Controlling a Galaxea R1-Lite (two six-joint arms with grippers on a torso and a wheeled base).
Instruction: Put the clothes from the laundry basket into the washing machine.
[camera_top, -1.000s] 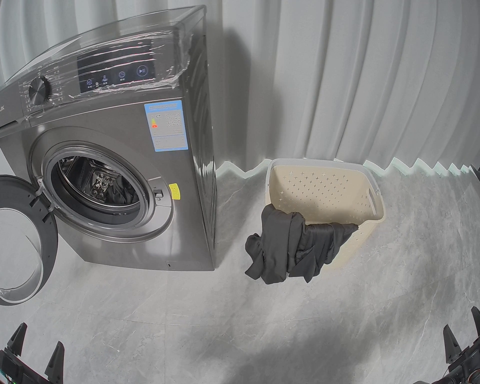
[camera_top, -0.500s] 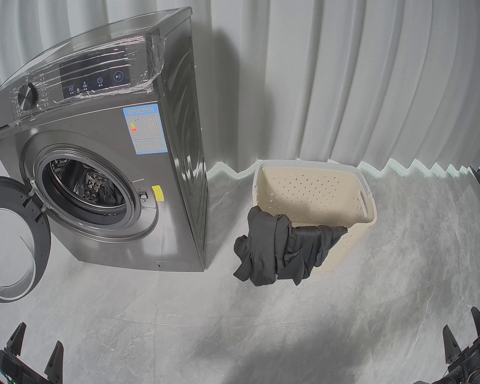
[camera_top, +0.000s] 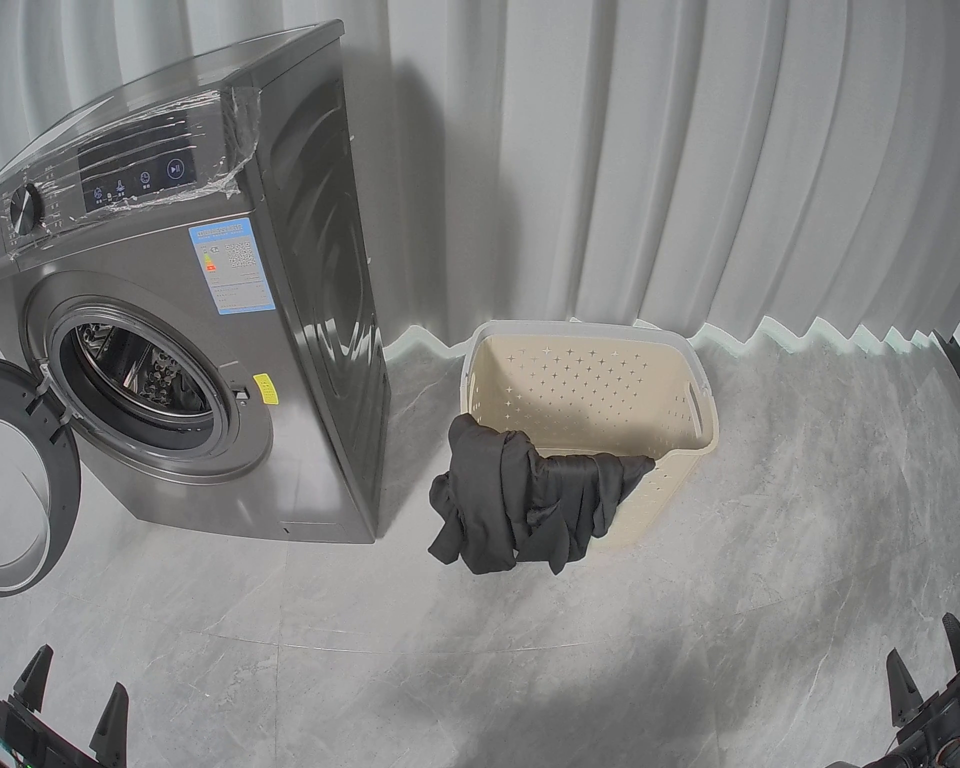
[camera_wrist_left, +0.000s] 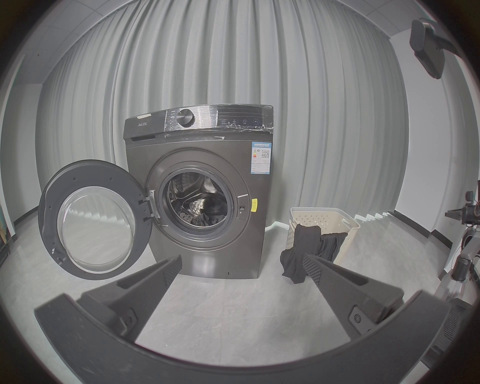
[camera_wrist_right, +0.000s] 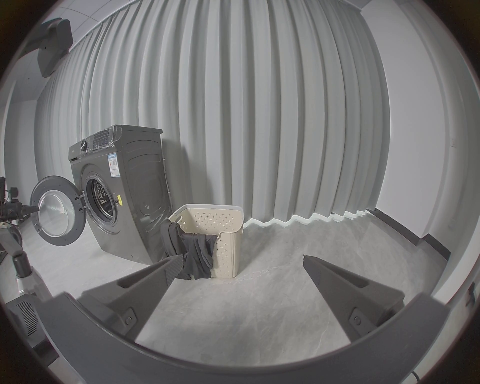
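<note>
1. Head view showed dark clothes (camera_top: 520, 505) draped over the basket (camera_top: 585, 328) at its near rim, beside the washer (camera_top: 310, 280), whose door hung open.
2. Judged best: approach squarely, grip the bunched fold, and lift it clear of the rim.
3. Left claw (camera_top: 78, 690) and right claw (camera_top: 922, 660) stood spread and empty, well apart from the clothes.

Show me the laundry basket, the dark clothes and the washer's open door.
laundry basket (camera_top: 590, 390), head view, on its inner back wall.
dark clothes (camera_top: 510, 495), head view, middle of the bundle draped over the basket's front rim.
open door (camera_wrist_left: 95, 227), left wrist view, on its round glass window.
</note>
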